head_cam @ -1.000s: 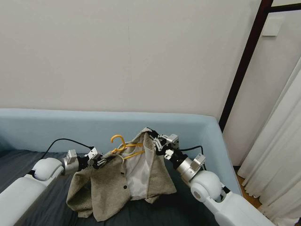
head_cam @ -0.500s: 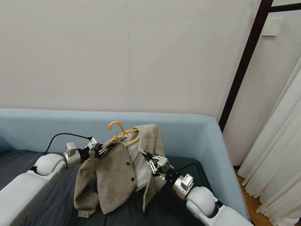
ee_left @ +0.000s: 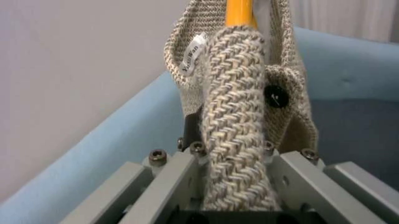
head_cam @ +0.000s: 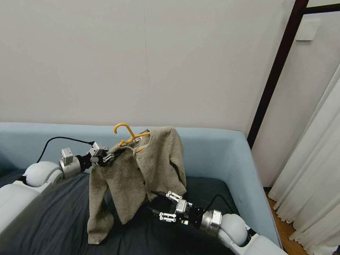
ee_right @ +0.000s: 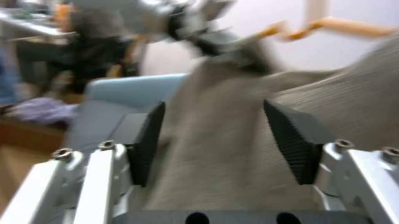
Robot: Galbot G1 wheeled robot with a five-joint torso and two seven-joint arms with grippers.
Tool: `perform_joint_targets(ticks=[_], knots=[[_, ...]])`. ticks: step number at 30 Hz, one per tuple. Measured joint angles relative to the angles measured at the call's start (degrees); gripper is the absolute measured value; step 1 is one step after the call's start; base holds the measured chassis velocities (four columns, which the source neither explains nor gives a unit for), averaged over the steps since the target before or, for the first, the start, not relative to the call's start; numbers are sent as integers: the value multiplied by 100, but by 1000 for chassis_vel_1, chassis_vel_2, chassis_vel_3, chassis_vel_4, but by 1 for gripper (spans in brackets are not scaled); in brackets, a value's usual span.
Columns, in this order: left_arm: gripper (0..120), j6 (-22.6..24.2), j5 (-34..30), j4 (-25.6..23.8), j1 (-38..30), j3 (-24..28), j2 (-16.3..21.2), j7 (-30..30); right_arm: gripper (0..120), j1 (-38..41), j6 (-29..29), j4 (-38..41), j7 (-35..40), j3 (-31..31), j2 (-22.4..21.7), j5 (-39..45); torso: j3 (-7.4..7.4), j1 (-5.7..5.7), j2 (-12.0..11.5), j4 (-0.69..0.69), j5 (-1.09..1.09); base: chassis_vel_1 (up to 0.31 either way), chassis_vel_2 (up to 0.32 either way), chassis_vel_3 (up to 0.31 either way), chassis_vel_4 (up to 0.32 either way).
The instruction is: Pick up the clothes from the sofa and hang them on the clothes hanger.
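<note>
Pale wall behind, light blue sofa with a dark grey seat cushion; white curtain and dark door frame on the right. Beige knit cardigan hangs in the air over the seat on a yellow hanger, with one sleeve dangling toward the cushion. Can't tell if the sleeve touches it.

Left tool is up at the cardigan's shoulder beside the hanger, clamped on the ribbed knit edge. Left wrist view shows that band pinched between the fingers, with a black button just beside it. White neck label sits inside the collar; its dark print is too small and curled to read in full.

Right tool is high over the seat, in front of the cardigan, fingers spread wide, gripping nothing. Right wrist view shows the black pads apart, with knit fabric ahead between them.
</note>
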Motion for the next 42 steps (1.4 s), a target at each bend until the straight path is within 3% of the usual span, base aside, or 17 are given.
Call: perform_joint_targets(ticks=[7,11,16,24,34,36,42], knots=[[4,-195,573,-45,-333,97,119,986,97,343,-619,664,1051,405,-470,157,0,0,0,-1,-1,0,0,0,0],[4,-203,715,-69,-358,96,111,1311,100,376,-920,863,1068,437,-788,108,0,0,0,0,-1,0,0,0,0],[4,-203,746,-41,-509,150,59,1788,100,504,-1263,935,831,209,-1151,98,0,0,0,-1,-1,0,0,0,0],[4,-171,952,-9,-686,181,-91,2512,100,734,-1784,726,284,7,-1226,192,0,0,0,1,0,0,0,0,0],[4,-142,1231,-81,-808,229,-368,2632,99,950,-2103,641,-567,-270,-1230,108,0,0,0,-1,-1,0,0,0,0],[4,-141,1247,-84,-813,230,-376,2632,97,952,-2120,643,-611,-280,-1217,97,0,0,0,-1,-1,0,0,0,0],[4,-188,1439,-105,-820,209,-381,2685,73,1014,-2207,645,-740,-331,-1166,77,0,0,0,0,-1,0,0,0,0]])
